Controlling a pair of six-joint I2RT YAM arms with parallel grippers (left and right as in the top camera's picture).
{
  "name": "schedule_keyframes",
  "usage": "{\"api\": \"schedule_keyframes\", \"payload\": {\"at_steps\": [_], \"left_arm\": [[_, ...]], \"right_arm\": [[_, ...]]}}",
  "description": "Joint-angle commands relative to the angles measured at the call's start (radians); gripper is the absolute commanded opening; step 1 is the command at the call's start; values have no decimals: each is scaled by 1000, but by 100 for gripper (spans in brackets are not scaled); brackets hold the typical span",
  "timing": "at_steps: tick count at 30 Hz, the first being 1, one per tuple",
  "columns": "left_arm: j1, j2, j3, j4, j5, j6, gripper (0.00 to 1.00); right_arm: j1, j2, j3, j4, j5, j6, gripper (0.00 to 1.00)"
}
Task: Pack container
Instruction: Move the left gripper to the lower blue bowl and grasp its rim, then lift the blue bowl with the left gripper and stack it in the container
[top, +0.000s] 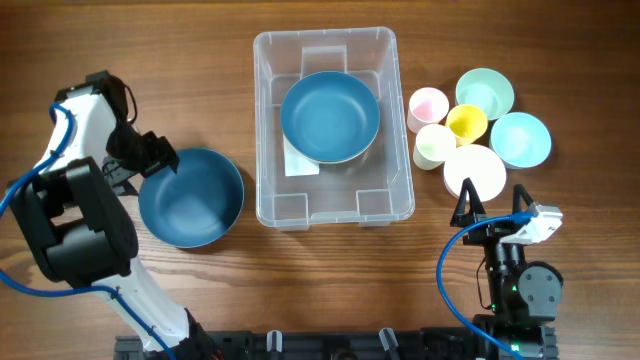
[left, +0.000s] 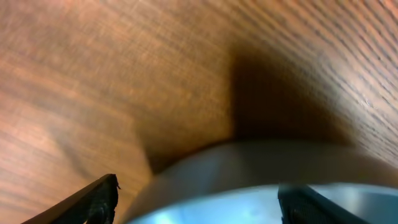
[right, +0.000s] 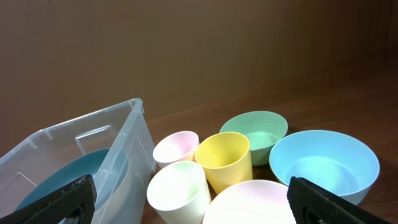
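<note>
Overhead: left pincer wide-open at blue bowl

On the wooden table, one dark blue bowl sits near centre, and a second dark blue bowl lies at its 8 o'clock. At its 3 o'clock is a cluster around a yellow cup: pink cup at 10, mint bowl at 1, light blue bowl at 4, white bowl at 6, pale green cup at 8.

One bowl sits in the container mid-tabletop, second bowl just left of it, cups and smaller bowls bunched on its right.
</note>
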Motion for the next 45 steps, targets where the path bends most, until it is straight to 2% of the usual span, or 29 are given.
{"api": "schedule_keyframes", "payload": {"at_steps": [1,3,7,10,14,24,33,38,45], "left_arm": [[6,-1,-34,34,-16,103,66],[6,-1,-34,39,-17,116,49],[10,-1,-34,41,-16,116,26],[11,-1,-34,42,-16,116,20],[11,-1,-34,49,-16,115,4],[68,-2,-3,64,-16,111,4],[81,-69,262,54,1,116,4],[27,-124,400,48,168,116,4],[-110,-207,438,44,337,115,4]], "right_arm": [[6,2,-1,3,-12,7,100],[6,2,-1,3,-12,7,100],[6,2,-1,3,-12,7,100],[6,2,-1,3,-12,7,100],[6,2,-1,3,-12,7,100],[6,2,-1,3,-12,7,100],[6,2,-1,3,-12,7,100],[6,2,-1,3,-12,7,100],[6,2,-1,3,-12,7,100]]}}
